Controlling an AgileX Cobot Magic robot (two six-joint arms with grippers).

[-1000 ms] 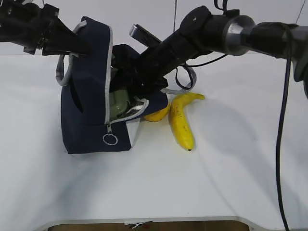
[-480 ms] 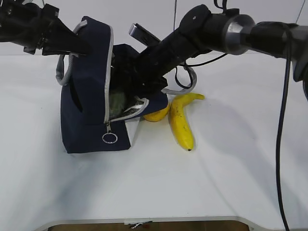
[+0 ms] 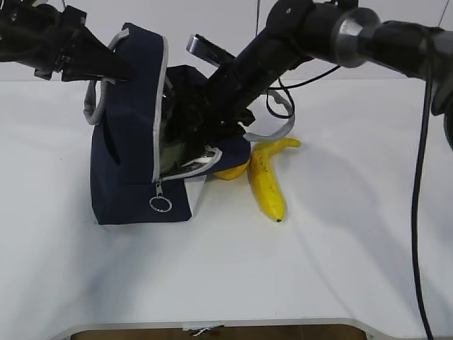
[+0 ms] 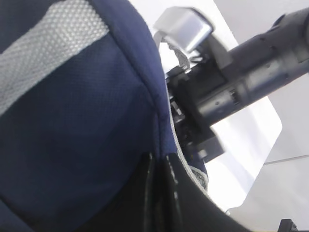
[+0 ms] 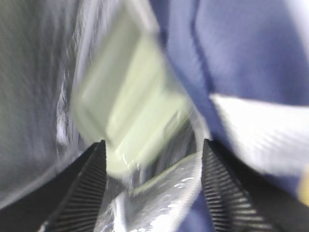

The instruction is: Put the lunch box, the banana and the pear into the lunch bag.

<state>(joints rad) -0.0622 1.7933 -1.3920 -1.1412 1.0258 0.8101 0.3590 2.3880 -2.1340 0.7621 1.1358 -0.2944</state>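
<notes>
Lifted slightly since a second ago, the right gripper (image 5: 150, 193) stands in the mouth of the boxy navy-blue fabric lunch bag (image 3: 127, 163), jaws wide and empty. Just beyond its fingertips, inside the silver lining, lies the sage-green-lidded lunch box (image 5: 130, 111). Yellow banana (image 3: 267, 180) and orange pear (image 3: 230, 172) lie outside, beside the bag. Left gripper (image 4: 159, 193) pinches the bag's raised flap.

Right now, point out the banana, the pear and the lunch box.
banana (image 3: 267, 183): exterior view, middle of its yellow body.
pear (image 3: 231, 171): exterior view, orange-yellow part showing beside the bag.
lunch box (image 5: 130, 113): right wrist view, pale green lid.
</notes>
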